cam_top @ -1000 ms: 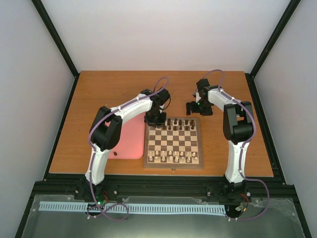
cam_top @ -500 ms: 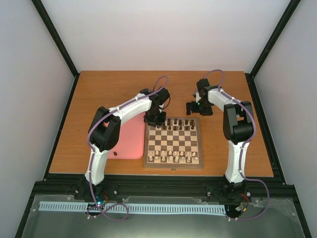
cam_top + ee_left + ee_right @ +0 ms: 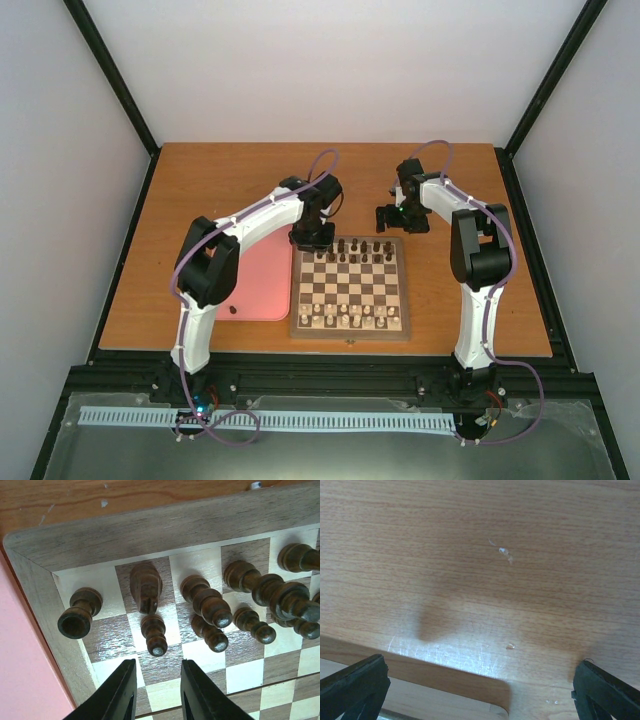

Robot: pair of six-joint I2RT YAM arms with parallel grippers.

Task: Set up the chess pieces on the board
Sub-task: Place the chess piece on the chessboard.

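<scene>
Left gripper: slightly parted, nothing held, hung over chess pieces ranked at the far-left corner of the board, likely for adjustment. Right gripper: spread wide, empty, parked over table, clear of work.

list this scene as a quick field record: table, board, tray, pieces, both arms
table: brown wood
board: checkered, flat on the table, between the two arms
pink tray: along the board's left side
dark pieces: upright on the board's two far rows
pale pieces: on its two near rows
left pincer: open, empty, above the board's far left corner
right pincer: open wide, empty, above the table beyond the board's far edge
</scene>
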